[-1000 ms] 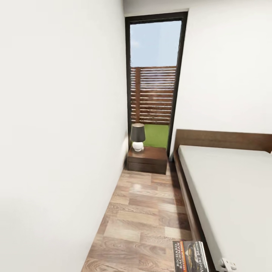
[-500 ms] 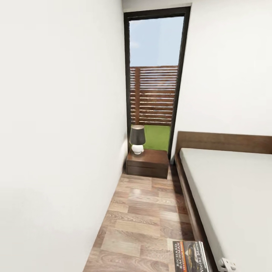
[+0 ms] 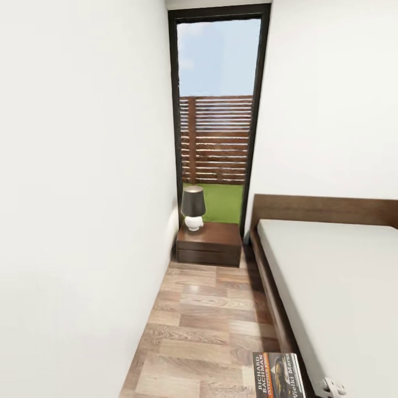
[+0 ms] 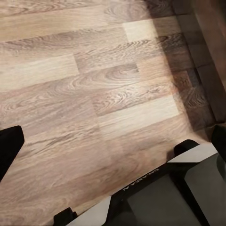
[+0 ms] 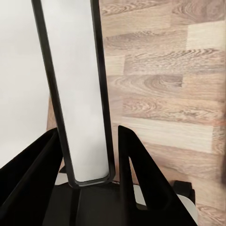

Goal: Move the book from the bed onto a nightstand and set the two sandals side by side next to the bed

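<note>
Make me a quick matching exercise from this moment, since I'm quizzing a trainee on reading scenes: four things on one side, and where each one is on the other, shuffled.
Things:
1. lamp
2. book
3. nightstand
4. bed

Places:
A. in the right pincer, edge-on between its fingers in the right wrist view
B. along the right side of the floor strip, headboard against the far wall
C. standing on the nightstand's top
D. on the floor at the far end, below the tall window

Pairs: 1-C, 2-A, 3-D, 4-B
</note>
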Controlling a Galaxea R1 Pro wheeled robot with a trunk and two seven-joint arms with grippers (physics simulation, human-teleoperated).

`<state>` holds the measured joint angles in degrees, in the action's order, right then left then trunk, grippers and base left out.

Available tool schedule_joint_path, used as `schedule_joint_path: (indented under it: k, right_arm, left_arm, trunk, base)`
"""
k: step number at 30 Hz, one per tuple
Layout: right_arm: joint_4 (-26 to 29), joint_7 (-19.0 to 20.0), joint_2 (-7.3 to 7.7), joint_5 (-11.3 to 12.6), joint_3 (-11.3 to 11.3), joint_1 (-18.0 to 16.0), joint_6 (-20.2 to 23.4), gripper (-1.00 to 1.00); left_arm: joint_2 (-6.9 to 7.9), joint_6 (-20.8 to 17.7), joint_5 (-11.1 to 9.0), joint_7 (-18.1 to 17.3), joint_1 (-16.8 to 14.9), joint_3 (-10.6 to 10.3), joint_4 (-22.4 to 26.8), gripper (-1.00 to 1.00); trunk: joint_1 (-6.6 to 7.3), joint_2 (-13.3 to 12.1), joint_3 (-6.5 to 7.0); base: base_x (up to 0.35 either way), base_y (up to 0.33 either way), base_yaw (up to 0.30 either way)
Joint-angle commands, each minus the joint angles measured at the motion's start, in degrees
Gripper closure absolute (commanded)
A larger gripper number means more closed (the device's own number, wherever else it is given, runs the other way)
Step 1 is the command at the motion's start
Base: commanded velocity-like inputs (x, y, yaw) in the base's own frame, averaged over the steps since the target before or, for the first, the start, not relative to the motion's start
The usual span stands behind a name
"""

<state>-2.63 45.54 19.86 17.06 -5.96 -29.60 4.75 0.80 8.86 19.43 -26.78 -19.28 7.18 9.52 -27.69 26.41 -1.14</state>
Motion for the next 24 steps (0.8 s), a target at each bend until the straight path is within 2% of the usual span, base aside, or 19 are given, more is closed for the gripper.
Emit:
schedule_joint_path:
  k: [1, 9, 24]
  right_arm:
    - [-0.10, 0.25, 0.00, 0.69, -0.15, -0.11, 0.35, 1.00]
    - [-0.10, 0.25, 0.00, 0.69, -0.17, -0.11, 0.36, 1.00]
    - [-0.10, 0.25, 0.00, 0.69, -0.13, -0.09, 0.35, 1.00]
  left_arm:
    - [-0.01, 0.28, 0.61, -0.20, -0.05, 0.47, -0.03, -1.00]
    - [-0.01, 0.28, 0.61, -0.20, -0.08, 0.47, -0.03, -1.00]
    - [-0.01, 0.28, 0.61, -0.20, -0.05, 0.48, -0.03, -1.00]
  trunk:
    - [-0.07, 0.12, -0.12]
    - [-0.07, 0.12, -0.12]
    - [-0.07, 0.12, -0.12]
  base:
    - [0.330, 0.000, -0.104]
    - [0.330, 0.000, -0.178]
    - [0.330, 0.000, -0.026]
